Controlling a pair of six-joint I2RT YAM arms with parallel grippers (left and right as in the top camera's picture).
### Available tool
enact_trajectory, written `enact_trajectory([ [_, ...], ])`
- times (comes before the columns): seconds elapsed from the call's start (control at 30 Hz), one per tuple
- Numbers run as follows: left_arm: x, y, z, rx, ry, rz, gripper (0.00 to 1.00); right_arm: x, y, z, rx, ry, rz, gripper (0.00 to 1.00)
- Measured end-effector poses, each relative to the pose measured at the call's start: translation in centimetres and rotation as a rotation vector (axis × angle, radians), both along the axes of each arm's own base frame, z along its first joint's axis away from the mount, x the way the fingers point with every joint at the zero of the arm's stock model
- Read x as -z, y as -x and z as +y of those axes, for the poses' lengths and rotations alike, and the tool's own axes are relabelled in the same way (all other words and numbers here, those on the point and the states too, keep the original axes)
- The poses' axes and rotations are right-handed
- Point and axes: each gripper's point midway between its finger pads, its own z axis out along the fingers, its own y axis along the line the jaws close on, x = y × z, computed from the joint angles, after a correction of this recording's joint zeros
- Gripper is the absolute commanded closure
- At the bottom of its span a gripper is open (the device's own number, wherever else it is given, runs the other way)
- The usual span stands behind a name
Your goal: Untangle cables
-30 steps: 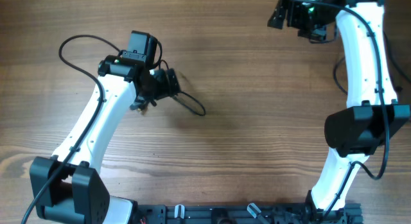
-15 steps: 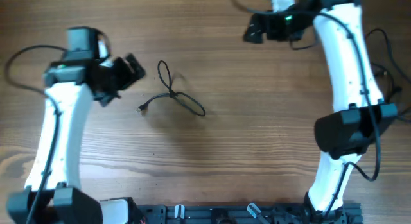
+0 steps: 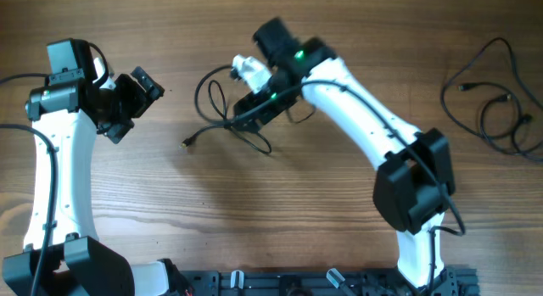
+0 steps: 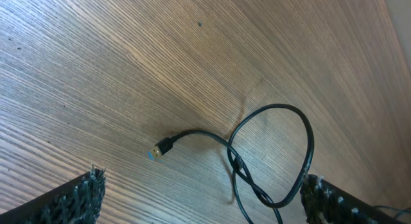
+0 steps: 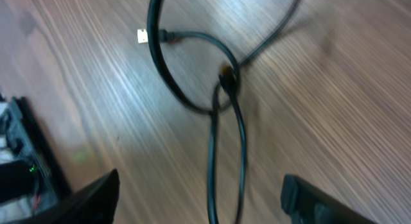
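A thin black cable (image 3: 222, 120) lies tangled in crossed loops left of the table's middle, its small plug (image 3: 187, 143) pointing left. My right gripper (image 3: 246, 108) hangs open right over the loops. In the right wrist view the knot (image 5: 228, 79) is ahead, and two strands (image 5: 241, 160) run between the fingers (image 5: 96, 198) untouched. My left gripper (image 3: 136, 105) stands open to the left of the cable, apart from it. The left wrist view shows the plug (image 4: 160, 149) and a loop (image 4: 302, 121) in front of its open gripper (image 4: 202, 182).
More loose black cables (image 3: 492, 101) lie in loops at the far right of the wooden table (image 3: 322, 211). The arms' black base rail (image 3: 322, 283) runs along the front edge.
My right arm has swung from the far right corner across to the tangled cable. My left arm has drawn back to the left, leaving the cable on the table.
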Motion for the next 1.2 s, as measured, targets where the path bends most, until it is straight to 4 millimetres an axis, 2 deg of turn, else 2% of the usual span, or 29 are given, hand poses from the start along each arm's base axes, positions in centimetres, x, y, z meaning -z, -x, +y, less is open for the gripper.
enact_trajectory([
  [0.07, 0.0, 0.0, 0.0, 0.0, 0.0, -0.002, 0.0, 1.9, 0.9, 1.6, 0.005, -0.019, -0.001, 0.38],
  [0.2, 0.0, 0.0, 0.0, 0.0, 0.0, -0.002, 0.0, 4.0, 0.4, 3.9, 0.11, -0.081, -0.018, 0.51],
  [0.33, 0.0, 0.0, 0.0, 0.0, 0.0, -0.002, 0.0, 6.3, -0.6, 2.9, 0.27, -0.041, -0.011, 0.71],
  [0.4, 0.0, 0.0, 0.0, 0.0, 0.0, -0.002, 0.0, 6.7, -0.9, 2.5, 0.322, -0.023, -0.01, 0.88],
  [0.5, 0.0, 0.0, 0.0, 0.0, 0.0, -0.002, 0.0, 6.7, -1.5, 2.4, 0.357, -0.023, -0.021, 0.9],
  [0.63, 0.0, 0.0, 0.0, 0.0, 0.0, -0.002, 0.0, 5.4, -2.3, 1.8, 0.378, -0.042, -0.036, 0.92],
  [0.7, 0.0, 0.0, 0.0, 0.0, 0.0, -0.002, 0.0, 2.5, -3.5, 0.8, 0.406, -0.086, -0.076, 0.96],
  [0.77, 0.0, 0.0, 0.0, 0.0, 0.0, -0.002, 0.0, -1.9, -5.1, -0.9, 0.449, -0.15, -0.144, 0.96],
  [0.87, 0.0, 0.0, 0.0, 0.0, 0.0, -0.002, 0.0, -10.9, -7.9, -6.2, 0.563, -0.273, -0.292, 0.96],
  [0.9, 0.0, 0.0, 0.0, 0.0, 0.0, -0.002, 0.0, -14.3, -8.8, -9.0, 0.619, -0.315, -0.358, 0.96],
  [0.93, 0.0, 0.0, 0.0, 0.0, 0.0, -0.001, 0.0, -16.9, -9.5, -11.6, 0.67, -0.344, -0.412, 0.96],
  [1.0, 0.0, 0.0, 0.0, 0.0, 0.0, -0.002, 0.0, -21.2, -10.4, -17.2, 0.778, -0.382, -0.513, 0.96],
  [1.07, 0.0, 0.0, 0.0, 0.0, 0.0, -0.001, 0.0, -23.9, -10.8, -22.2, 0.878, -0.395, -0.59, 0.96],
  [1.1, 0.0, 0.0, 0.0, 0.0, 0.0, -0.001, 0.0, -25.3, -11.1, -26.4, 0.966, -0.388, -0.641, 0.96],
  [1.2, 0.0, 0.0, 0.0, 0.0, 0.0, -0.001, 0.0, -24.8, -11.7, -31.7, 1.108, -0.353, -0.639, 0.96],
])
